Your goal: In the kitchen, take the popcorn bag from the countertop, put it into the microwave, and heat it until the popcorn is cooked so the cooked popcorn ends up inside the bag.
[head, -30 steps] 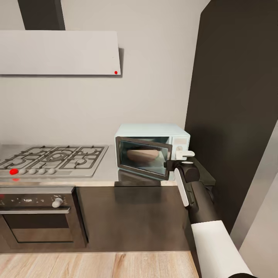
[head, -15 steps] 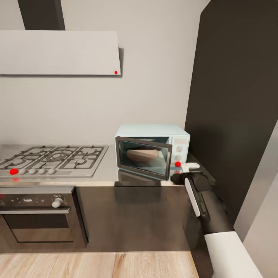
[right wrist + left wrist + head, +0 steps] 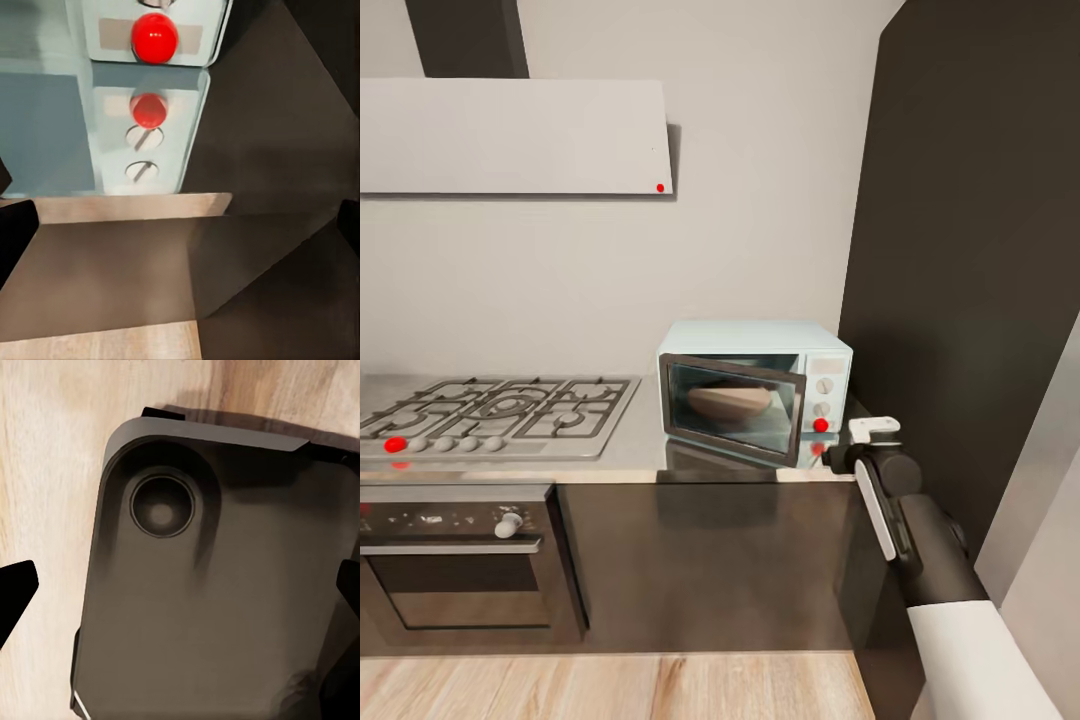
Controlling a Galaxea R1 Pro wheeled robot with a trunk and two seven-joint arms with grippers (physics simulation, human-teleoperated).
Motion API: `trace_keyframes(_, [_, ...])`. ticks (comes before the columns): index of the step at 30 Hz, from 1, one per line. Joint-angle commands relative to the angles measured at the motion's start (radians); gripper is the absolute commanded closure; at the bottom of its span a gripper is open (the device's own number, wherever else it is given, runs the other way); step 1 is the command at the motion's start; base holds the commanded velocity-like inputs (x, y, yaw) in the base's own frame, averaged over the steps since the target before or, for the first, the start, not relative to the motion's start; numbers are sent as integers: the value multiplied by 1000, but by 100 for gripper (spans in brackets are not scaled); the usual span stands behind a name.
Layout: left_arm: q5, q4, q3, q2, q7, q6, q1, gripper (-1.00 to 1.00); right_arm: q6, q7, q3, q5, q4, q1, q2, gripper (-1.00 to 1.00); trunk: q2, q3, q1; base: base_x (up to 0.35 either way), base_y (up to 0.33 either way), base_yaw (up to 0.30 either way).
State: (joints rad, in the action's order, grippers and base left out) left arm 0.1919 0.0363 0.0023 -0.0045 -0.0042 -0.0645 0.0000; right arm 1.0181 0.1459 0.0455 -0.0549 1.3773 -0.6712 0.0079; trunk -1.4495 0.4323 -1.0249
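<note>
The pale mint-blue microwave (image 3: 755,350) stands on the glossy grey countertop (image 3: 630,452) against the wall. Its dark glass door (image 3: 735,408) hangs slightly ajar, the right edge out. Through the glass I see the tan popcorn bag (image 3: 728,402) inside. A red light (image 3: 821,425) glows low on the panel, seen close as the red light (image 3: 154,36) with its reflection below. My right gripper (image 3: 873,430) hovers just right of and in front of the panel, open and empty, right gripper (image 3: 180,225). My left gripper (image 3: 180,592) is open, over the robot's dark base (image 3: 225,585).
A grey gas hob (image 3: 495,412) lies left of the microwave, with a dark built-in oven (image 3: 455,560) below it. A tall dark cabinet (image 3: 970,270) rises right of the microwave. A range hood (image 3: 510,135) hangs above the hob. Wood floor (image 3: 610,685) runs along the front.
My right gripper has drawn back from the microwave's panel, down and to the right. The red light on the panel now shows where the gripper stood before.
</note>
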Motion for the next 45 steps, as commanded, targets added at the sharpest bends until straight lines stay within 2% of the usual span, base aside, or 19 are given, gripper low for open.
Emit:
trace_keyframes(1, [6, 1, -2, 0, 0, -2, 0, -100, 4, 6, 1, -5, 4, -1, 1, -100, -1, 1, 0, 107, 0, 0])
trace_keyframes(8, [3, 1, -5, 0, 0, -1, 0, -100, -59, 33, -26, -4, 11, -1, 1, -100, -1, 1, 0, 219, 0, 0])
trace_keyframes(21, [2, 1, -5, 0, 0, -3, 0, -100, -65, 9, -28, 10, 9, -1, 1, -100, -1, 1, 0, 140, 0, 0])
trace_keyframes(27, [1, 1, -5, 0, 0, -3, 0, -100, -66, -74, -28, 16, 9, -1, 2, -100, -1, 1, 0, 1, 0, 0])
trace_keyframes(34, [1, 1, -5, 0, 0, -3, 0, -100, -66, -203, -29, 15, 9, -1, 1, -100, -1, 1, 0, 0, 0, 0])
trace_keyframes(40, [1, 1, -5, 0, 0, -3, 0, -100, -65, -246, -29, 16, 9, -1, 1, -100, -1, 1, 0, 0, 0, 0])
trace_keyframes(41, [5, 2, -1, 0, 0, -3, 1, -100, -67, -245, -63, -32, 6, -1, 6, -100, 0, 1, 0, 0, 0, 0])
trace_keyframes(43, [5, 3, -1, 1, 0, -3, 1, -100, -67, -248, -64, -82, 6, -1, 10, -100, 0, 1, 0, 0, 0, 0])
trace_keyframes(45, [5, 3, -1, 1, 0, -3, 2, -100, -67, -245, -68, -92, 6, -1, 10, -100, 0, 1, 0, 0, 0, 0])
